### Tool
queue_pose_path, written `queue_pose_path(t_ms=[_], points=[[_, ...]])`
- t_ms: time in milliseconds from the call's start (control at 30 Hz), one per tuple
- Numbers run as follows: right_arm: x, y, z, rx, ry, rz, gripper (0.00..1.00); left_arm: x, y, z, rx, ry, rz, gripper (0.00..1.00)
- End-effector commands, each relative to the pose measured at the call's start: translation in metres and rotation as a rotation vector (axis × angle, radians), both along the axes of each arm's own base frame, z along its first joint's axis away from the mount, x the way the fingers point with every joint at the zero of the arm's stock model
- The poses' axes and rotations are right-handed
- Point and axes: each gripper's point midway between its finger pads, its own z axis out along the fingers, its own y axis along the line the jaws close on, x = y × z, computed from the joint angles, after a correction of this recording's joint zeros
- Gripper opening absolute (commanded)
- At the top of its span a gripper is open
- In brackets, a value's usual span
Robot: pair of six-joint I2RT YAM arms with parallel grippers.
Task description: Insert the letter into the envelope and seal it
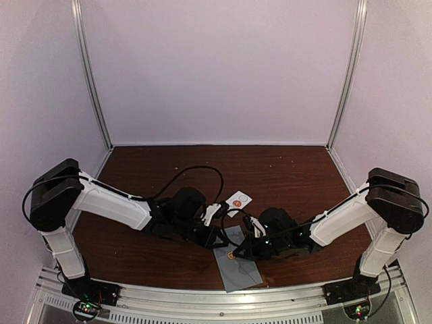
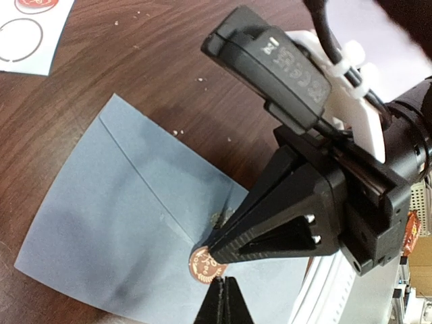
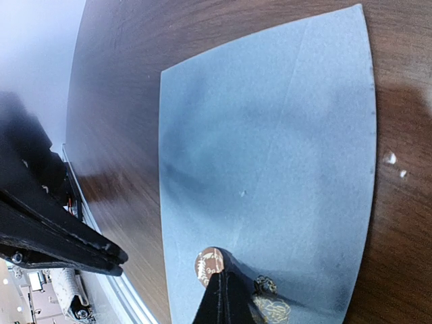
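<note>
The grey-blue envelope [image 1: 237, 264] lies flat near the table's front edge, its flap folded down [image 2: 121, 216] [image 3: 270, 148]. A round copper-red sticker [image 2: 204, 264] [image 3: 208, 264] sits at the flap's point. My right gripper [image 3: 223, 275] is shut, and its tip presses on the sticker's edge; its black fingers [image 2: 270, 229] reach in from the right. My left gripper [image 2: 226, 280] is shut too, its tip just beside the sticker, holding nothing. From above both grippers meet over the envelope, left [image 1: 225, 248] and right [image 1: 237, 255]. The letter is out of view.
A small white card [image 1: 238, 200] [image 2: 27, 27] with one red round sticker and an empty ring lies on the brown table behind the envelope. A crumpled gold-printed scrap [image 3: 270, 309] rests on the envelope by my right fingers. The metal rail [image 1: 223, 297] runs along the near edge.
</note>
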Motion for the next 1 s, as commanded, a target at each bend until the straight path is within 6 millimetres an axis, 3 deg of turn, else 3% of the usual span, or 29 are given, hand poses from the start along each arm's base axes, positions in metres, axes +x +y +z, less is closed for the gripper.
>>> queue_pose_path(t_ms=[0,467,967], points=[[-0.015,-0.035,-0.046,-0.188,0.074,-0.032,0.00,-0.001,-0.021,0.008,-0.079,0.007,-0.021,0.01],[-0.016,-0.036,-0.047,-0.189,0.075,-0.031,0.00,-0.009,-0.030,-0.013,-0.065,0.036,-0.053,0.00],[-0.014,-0.034,-0.044,-0.189,0.066,-0.030,0.00,-0.024,-0.003,-0.066,0.090,0.094,-0.058,0.00]])
